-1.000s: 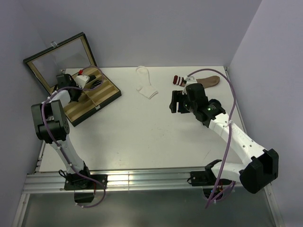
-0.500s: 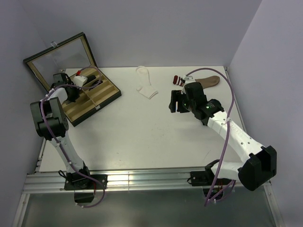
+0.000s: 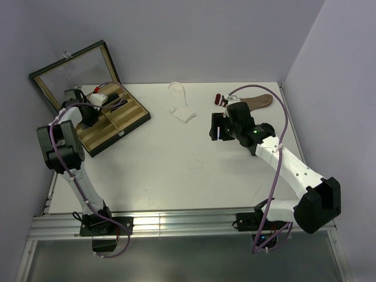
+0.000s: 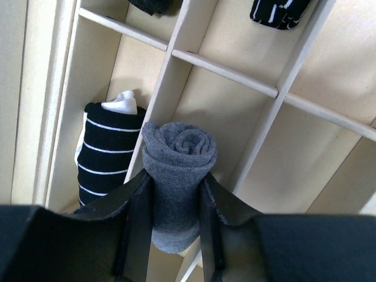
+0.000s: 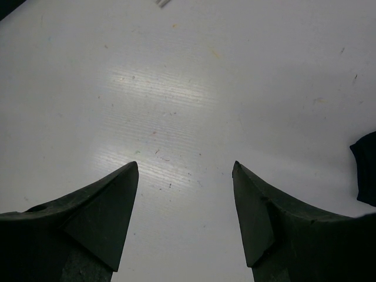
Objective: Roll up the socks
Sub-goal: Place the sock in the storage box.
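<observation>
— What has your left gripper (image 4: 175,183) got?
— One soft grey sock roll (image 4: 179,147), pinched narrow, upright in a wooden tray (image 4: 229,70) compartment beside one black striped roll (image 4: 108,147).
— And the right gripper (image 5: 185,170)?
— Spread wide over the smooth table (image 5: 176,88); one white sock (image 3: 181,109) lies flat.

Far left on the worktop (image 3: 176,170), a divided box (image 3: 126,120). In one compartment, a rolled sock (image 4: 179,147) between the left gripper (image 4: 175,176) jaws; in the neighbouring compartment, a second roll (image 4: 108,147). Far middle, a flat sock (image 3: 181,108); rightward, a far-right sock (image 3: 261,100); between those, nearer, the right gripper (image 5: 184,167) above bare worktop.
</observation>
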